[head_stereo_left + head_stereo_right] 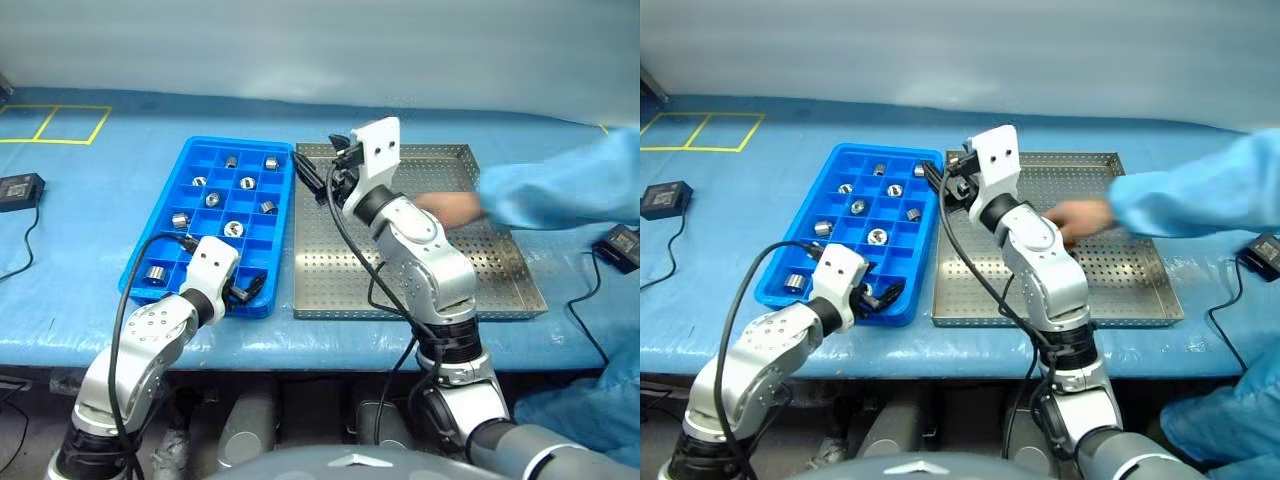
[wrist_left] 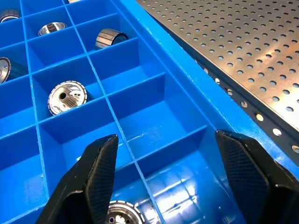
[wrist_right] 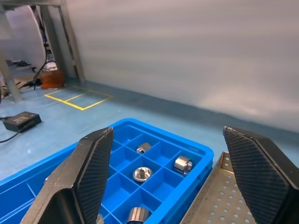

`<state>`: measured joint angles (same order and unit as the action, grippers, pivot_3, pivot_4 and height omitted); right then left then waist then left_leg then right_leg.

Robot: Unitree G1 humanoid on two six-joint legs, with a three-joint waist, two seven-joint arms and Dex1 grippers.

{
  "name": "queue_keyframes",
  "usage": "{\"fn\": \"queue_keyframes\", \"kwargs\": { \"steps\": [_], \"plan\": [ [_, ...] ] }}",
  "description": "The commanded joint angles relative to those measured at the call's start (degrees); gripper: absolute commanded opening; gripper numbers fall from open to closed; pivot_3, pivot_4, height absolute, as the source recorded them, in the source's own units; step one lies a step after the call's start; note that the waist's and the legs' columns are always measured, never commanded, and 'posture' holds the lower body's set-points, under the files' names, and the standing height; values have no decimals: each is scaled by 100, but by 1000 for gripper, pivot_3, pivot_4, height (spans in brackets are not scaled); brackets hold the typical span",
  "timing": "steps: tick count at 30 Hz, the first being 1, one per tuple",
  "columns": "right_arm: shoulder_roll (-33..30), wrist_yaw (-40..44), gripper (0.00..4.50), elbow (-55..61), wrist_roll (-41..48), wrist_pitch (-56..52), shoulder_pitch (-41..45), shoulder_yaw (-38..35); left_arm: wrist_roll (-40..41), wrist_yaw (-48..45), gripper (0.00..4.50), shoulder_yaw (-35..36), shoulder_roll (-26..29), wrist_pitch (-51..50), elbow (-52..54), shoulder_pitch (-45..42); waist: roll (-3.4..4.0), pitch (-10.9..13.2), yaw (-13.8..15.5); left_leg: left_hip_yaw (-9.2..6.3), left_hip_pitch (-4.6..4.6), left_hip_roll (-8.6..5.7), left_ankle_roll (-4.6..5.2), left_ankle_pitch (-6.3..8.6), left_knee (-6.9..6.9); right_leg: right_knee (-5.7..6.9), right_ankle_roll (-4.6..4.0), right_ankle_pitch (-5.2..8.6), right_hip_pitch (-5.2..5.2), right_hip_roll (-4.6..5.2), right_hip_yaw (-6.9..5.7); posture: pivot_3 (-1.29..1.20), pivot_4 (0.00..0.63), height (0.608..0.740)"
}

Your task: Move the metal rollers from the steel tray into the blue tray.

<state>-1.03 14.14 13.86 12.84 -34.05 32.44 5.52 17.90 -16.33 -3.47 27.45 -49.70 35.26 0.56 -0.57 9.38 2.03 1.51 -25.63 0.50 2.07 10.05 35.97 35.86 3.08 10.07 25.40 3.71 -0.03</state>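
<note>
The blue tray (image 1: 262, 250) lies left of the steel tray (image 1: 420, 285), their long sides touching. Several metal rollers (image 1: 233, 229) rest in separate compartments of the blue tray; every roller I see lies there. My left gripper (image 1: 246, 290) hangs open, low over the blue tray's near right corner. In the left wrist view its fingers (image 2: 100, 172) straddle bare compartments, with one roller (image 2: 122, 215) just below them. My right gripper (image 1: 318, 178) is raised and open, holding nothing, above the seam between the trays near their far end, and it looks over rollers (image 3: 183, 164) there.
A person's hand (image 1: 452, 208) in a light blue sleeve (image 1: 560, 190) reaches from the right over the middle of the steel tray. Small black boxes with cables sit at the table's left (image 1: 20, 190) and right (image 1: 622, 245). Yellow tape marks (image 1: 55, 122) run across the far left.
</note>
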Motion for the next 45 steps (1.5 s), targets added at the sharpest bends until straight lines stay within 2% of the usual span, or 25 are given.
{"fn": "queue_keyframes", "kwargs": {
  "steps": [1,10,16,23,31,34,40,45],
  "plan": [
    [-4,-100,3966,133,-4,15,149,-67,181,-198,3629,-131,-188,83,-7,47,0,0,6,0,0,-1,8,-5,1,0,0,0,0,1,0,91,150,740],
    [-75,-170,3966,227,-57,41,262,-17,217,-354,3629,-319,-438,89,90,-114,-1,0,43,0,-3,-4,11,-5,2,-4,1,0,0,3,-1,90,150,740],
    [-140,-197,3966,278,-88,13,233,-2,170,-384,3629,-313,-399,49,137,-141,-1,0,27,0,-7,-2,23,-12,2,-2,1,0,-8,1,-1,81,150,740],
    [-253,-193,3966,284,-76,-184,145,-31,149,-269,3629,195,-267,95,367,-134,-1,0,-5,0,-7,-1,23,-12,2,-2,1,0,-7,0,0,92,150,740],
    [-950,-82,3966,435,-169,-1078,-520,26,546,-386,3629,637,-335,165,828,-328,-3,0,-14,1,-10,1,23,-12,2,-3,0,0,-14,-2,0,101,150,740],
    [-1364,-10,3966,687,-222,-1456,-878,6,720,-477,3629,525,-482,265,751,-422,-3,0,-12,4,-10,0,23,-12,3,-2,0,0,-16,-1,2,79,150,740],
    [-2085,294,3966,1461,-68,-1705,-1379,-247,366,-512,3629,-223,-564,333,-19,-1034,-4,0,-81,5,-10,2,23,-12,13,-1,2,1,-21,-8,2,7,150,740],
    [-2519,615,3966,1973,62,-1884,-1705,-171,207,-702,3629,-706,-657,453,-783,-1584,-9,2,-190,6,-9,5,24,-12,18,-1,3,1,-24,-14,4,-56,150,740]
  ]
}}
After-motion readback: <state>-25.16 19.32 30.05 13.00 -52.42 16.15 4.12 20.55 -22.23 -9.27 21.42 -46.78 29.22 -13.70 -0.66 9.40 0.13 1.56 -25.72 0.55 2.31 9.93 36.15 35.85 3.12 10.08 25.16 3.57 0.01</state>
